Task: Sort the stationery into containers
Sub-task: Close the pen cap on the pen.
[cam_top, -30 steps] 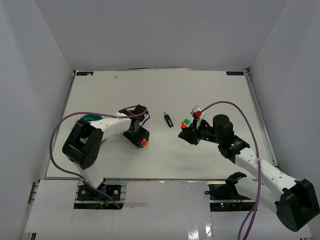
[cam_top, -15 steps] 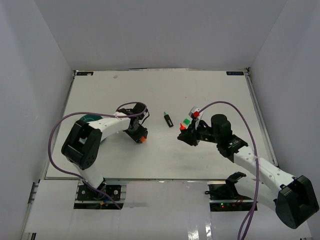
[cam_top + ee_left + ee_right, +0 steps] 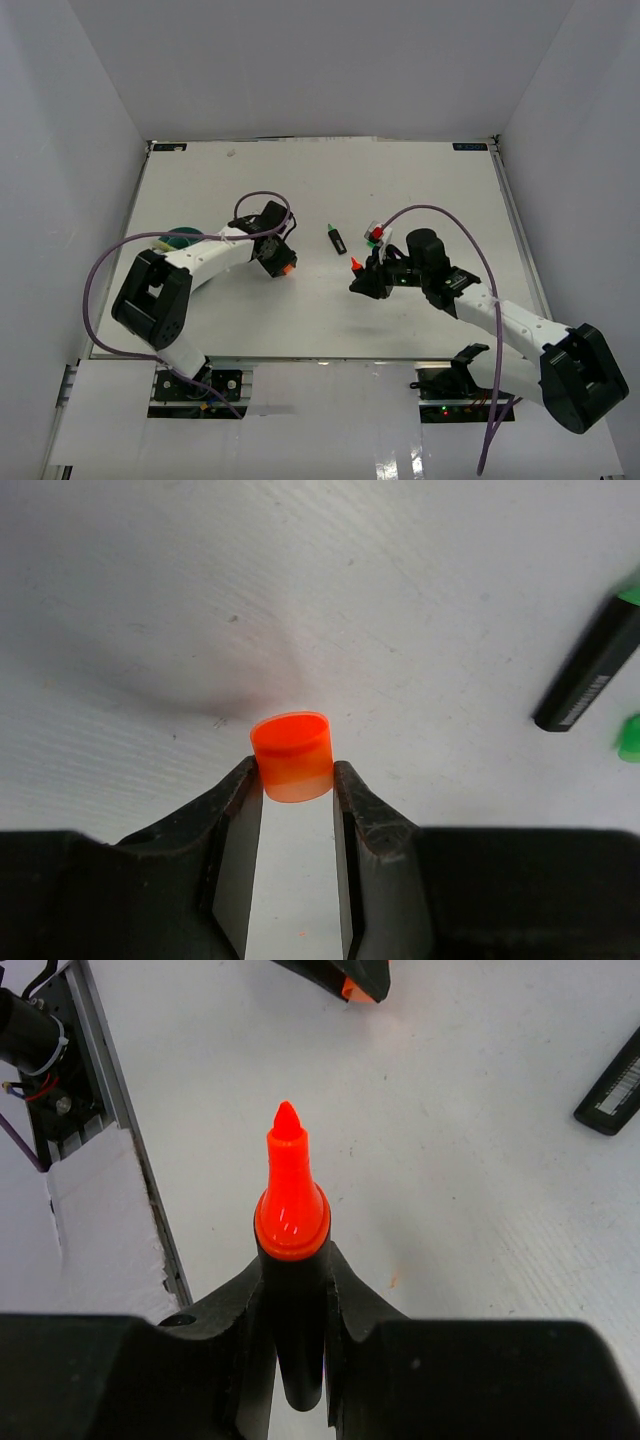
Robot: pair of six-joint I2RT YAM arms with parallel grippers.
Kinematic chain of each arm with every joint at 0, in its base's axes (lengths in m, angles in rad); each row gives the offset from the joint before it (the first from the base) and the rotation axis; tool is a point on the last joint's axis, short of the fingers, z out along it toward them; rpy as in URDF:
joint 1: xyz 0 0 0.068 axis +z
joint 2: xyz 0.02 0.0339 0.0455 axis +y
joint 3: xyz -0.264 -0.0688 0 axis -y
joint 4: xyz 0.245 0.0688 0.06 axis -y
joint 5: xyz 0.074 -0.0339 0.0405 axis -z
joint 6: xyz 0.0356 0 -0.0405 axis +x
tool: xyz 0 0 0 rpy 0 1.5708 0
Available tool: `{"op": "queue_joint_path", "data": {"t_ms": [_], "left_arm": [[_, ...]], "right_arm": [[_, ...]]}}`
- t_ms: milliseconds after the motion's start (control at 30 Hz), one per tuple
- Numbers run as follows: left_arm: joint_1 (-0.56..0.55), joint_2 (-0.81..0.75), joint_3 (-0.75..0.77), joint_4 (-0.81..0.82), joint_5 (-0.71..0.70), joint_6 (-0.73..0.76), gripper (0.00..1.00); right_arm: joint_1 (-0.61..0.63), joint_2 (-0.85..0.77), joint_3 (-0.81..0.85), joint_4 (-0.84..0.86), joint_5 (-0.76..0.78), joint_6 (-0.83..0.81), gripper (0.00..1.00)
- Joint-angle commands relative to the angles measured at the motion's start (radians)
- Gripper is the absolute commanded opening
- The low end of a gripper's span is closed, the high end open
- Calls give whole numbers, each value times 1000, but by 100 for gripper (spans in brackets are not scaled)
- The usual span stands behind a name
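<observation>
My left gripper (image 3: pixel 279 260) (image 3: pixel 293 785) is shut on a small orange marker cap (image 3: pixel 291 755) (image 3: pixel 287 268), held just above the table. My right gripper (image 3: pixel 366 281) (image 3: pixel 295 1260) is shut on a short black marker (image 3: pixel 293 1290) with its bare orange tip (image 3: pixel 287 1130) (image 3: pixel 354 265) pointing left toward the cap. The left gripper and cap also show in the right wrist view (image 3: pixel 352 982). A black marker with a green tip (image 3: pixel 337 238) (image 3: pixel 588 672) lies on the table between the arms. The teal tub (image 3: pixel 181 237) sits at the left, mostly hidden behind the left arm.
A small green piece (image 3: pixel 630 738) lies near the green-tipped marker. Small green and red bits (image 3: pixel 376 236) show by the right arm. The table's near edge and rail (image 3: pixel 105 1090) show in the right wrist view. White walls enclose the table.
My left gripper has moved a little away from the near edge with the cap. My right gripper has moved left and toward the near edge, bringing the marker tip closer to the cap.
</observation>
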Motion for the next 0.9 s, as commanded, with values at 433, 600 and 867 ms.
{"op": "queue_joint_path", "data": {"t_ms": [433, 600, 867], "left_arm": [[-28, -330, -12, 473, 79, 366, 18], [-64, -382, -10, 552, 108, 410, 18], [-156, -408, 25, 564, 29, 498, 18]], "right_arm": [[68, 165, 180, 73, -47, 173, 8], [85, 191, 221, 100, -26, 203, 8], [92, 208, 295, 114, 44, 225, 8]]}}
